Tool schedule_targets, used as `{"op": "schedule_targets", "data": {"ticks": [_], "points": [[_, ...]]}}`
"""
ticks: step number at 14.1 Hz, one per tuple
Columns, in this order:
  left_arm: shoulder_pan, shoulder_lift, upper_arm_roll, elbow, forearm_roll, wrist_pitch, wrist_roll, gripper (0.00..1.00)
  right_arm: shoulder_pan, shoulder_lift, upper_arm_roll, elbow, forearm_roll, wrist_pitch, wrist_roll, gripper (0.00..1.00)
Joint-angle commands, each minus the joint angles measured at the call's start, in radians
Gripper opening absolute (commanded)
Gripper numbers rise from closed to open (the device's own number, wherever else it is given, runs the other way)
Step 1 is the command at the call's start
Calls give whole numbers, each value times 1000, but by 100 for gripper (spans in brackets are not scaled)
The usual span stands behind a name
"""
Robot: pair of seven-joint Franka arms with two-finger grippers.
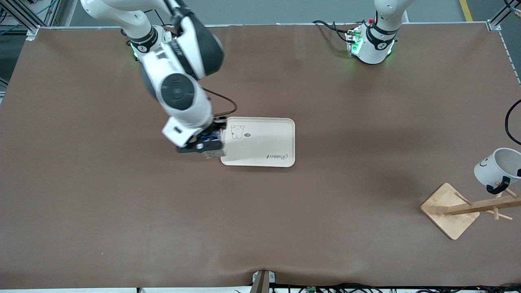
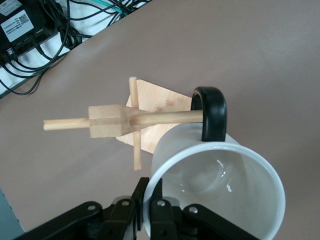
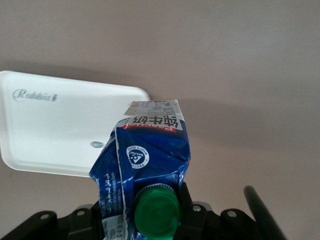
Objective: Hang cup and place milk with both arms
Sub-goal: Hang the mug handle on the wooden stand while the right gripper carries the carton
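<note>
My right gripper is shut on the milk, a dark blue carton with a green cap, and holds it over the edge of the white tray that faces the right arm's end. The right wrist view shows the gripper clamping the carton at the cap, with the tray beside it. My left gripper pinches the rim of the white cup. The cup hangs tilted over the wooden rack. Its black handle sits around the end of a peg.
The rack's post carries several pegs and stands near the table's corner at the left arm's end. Cables and a black box lie off the table edge there. A black cable loops at that end.
</note>
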Motion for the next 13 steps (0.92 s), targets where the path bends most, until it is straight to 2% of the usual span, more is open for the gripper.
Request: {"op": "schedule_targets", "data": {"ticks": [1, 2, 3, 4, 5, 6, 8, 10, 11, 13], "points": [[-4, 22, 26, 29, -2, 7, 20, 0, -105, -78, 6, -22, -15, -79, -52, 0], [-4, 24, 26, 32, -2, 12, 18, 0, -147, -92, 6, -23, -20, -93, -53, 0], [-4, 28, 29, 35, -1, 25, 18, 4, -182, -100, 3, -23, -23, -104, -53, 0], [-5, 31, 32, 36, -2, 27, 14, 40, -230, -105, -2, -25, -23, -115, -56, 0], [-7, 30, 31, 36, -7, 27, -3, 98, -285, -102, -2, -40, -23, -136, -105, 0], [-7, 25, 31, 34, -11, 24, -29, 100, -349, -94, -2, -61, -21, -127, -210, 0], [-8, 9, 23, 34, -16, 9, -46, 100, -438, -92, -3, -77, -21, -112, -286, 0], [-7, -16, 21, 28, -16, -7, -93, 100, -526, -97, -3, -147, -23, -35, -395, 0], [-7, -33, 14, 28, -20, -43, -124, 100, -552, -102, -5, -181, -26, 1, -474, 0], [-5, -68, -23, 28, -31, -114, -236, 100, -603, -117, -9, -246, -34, 45, -503, 0]]}}
